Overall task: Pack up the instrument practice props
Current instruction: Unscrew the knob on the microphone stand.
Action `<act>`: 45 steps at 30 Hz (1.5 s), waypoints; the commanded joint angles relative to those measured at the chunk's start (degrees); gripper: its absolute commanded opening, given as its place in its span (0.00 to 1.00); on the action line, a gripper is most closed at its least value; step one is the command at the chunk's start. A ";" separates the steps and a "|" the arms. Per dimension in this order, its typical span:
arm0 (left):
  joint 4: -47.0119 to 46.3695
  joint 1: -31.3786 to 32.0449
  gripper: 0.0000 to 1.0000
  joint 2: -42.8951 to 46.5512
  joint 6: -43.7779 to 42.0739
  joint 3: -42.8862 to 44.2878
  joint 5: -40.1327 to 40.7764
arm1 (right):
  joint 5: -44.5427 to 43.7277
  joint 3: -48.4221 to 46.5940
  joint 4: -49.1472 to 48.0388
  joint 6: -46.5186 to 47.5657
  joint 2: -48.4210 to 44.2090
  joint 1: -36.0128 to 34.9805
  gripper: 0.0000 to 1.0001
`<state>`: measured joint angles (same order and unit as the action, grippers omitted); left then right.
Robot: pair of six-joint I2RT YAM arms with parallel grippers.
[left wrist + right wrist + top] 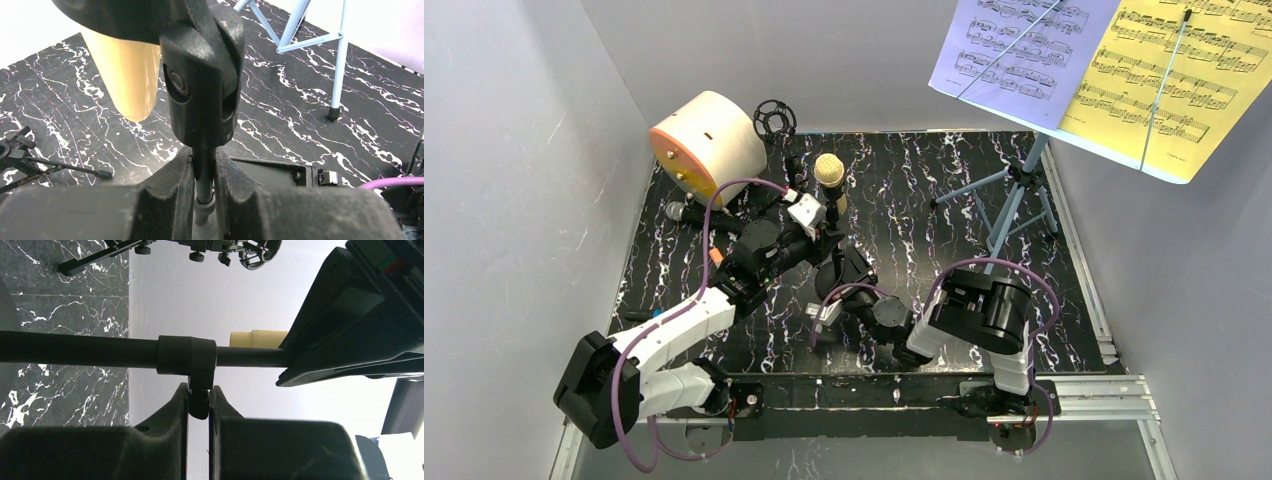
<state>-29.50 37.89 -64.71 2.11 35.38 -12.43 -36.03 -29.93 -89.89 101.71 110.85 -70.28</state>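
A cream microphone sits in a black clip on top of the round-base mic pole at mid table. My left gripper is shut on the thin pole just below the clip. My right gripper is shut on a small knob under the pole's collar. A silver-headed microphone and a black tripod pole lie at the left. The blue music rack stands at the right, holding a lavender sheet and a yellow sheet.
A big cream cylinder with an orange face lies at the back left beside a black shock mount. White walls close in the table on three sides. The blue rack's legs stand well to the right of the pole.
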 commanded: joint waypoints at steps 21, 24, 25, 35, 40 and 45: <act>2.52 0.52 0.00 -0.52 -3.62 -1.31 -2.16 | 22.49 -3.24 56.85 -83.83 -37.53 6.95 0.78; 2.09 0.43 0.00 -0.42 -3.76 -1.56 -3.40 | 37.56 -4.16 60.74 -98.27 -41.09 15.49 0.79; 2.00 0.49 0.00 -0.35 -3.70 -1.54 -3.68 | 41.85 -4.37 60.88 -102.66 -41.77 18.00 0.80; 1.41 0.44 0.00 0.68 -4.02 -2.07 -5.18 | 67.45 -8.16 54.41 -137.86 -34.27 34.46 0.73; 1.15 0.49 0.00 0.72 -3.95 -2.18 -5.59 | 74.12 -10.21 50.74 -148.61 -27.85 37.37 0.66; 1.10 0.47 0.00 0.90 -3.89 -2.19 -5.67 | 77.56 -10.92 46.38 -155.06 -22.90 37.97 0.58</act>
<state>-31.29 38.06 -64.69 -0.93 34.59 -15.51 35.00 -38.09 -36.38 -43.92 85.65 -32.62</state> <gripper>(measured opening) 0.135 0.613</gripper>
